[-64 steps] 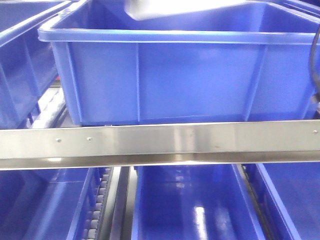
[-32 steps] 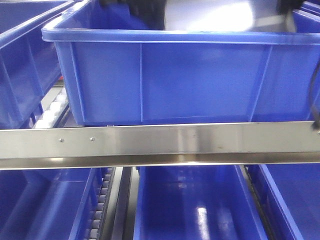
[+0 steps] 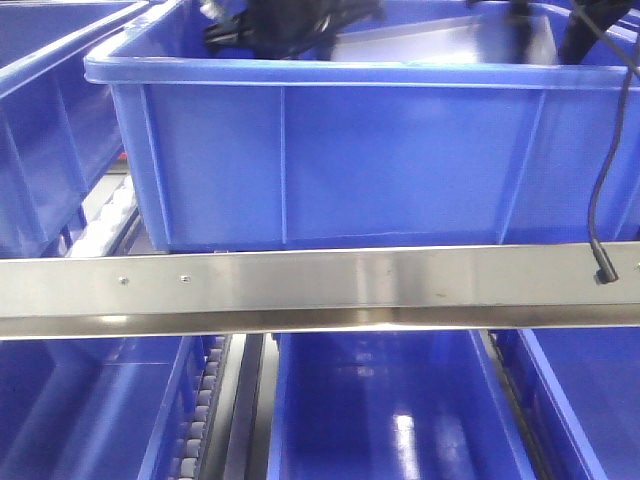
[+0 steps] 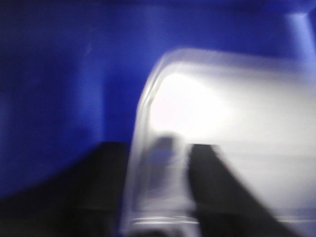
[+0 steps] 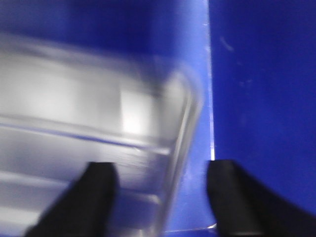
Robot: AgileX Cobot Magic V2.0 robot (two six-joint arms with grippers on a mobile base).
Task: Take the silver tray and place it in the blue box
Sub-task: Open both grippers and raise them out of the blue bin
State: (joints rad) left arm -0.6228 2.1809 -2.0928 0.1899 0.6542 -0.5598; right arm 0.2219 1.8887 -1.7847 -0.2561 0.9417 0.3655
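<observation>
Inside the blue box (image 3: 330, 160), the silver tray (image 3: 440, 40) lies lengthwise left-right, both grippers' fingers (image 5: 98, 197) straddling its ends.

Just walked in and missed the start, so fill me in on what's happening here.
Both arms are putting the silver tray into the blue box. The tray is inside the box's walls, tilted. The left gripper has its jaws on the tray's rim; the right gripper straddles its other end, jaws apart. The wrist views are blurred by motion.

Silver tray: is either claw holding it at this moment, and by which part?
The left claw straddles the silver tray's rim at one end, apparently gripping it. The right claw is open, fingers spread either side of the opposite rim inside the blue box; blur leaves contact unclear.
</observation>
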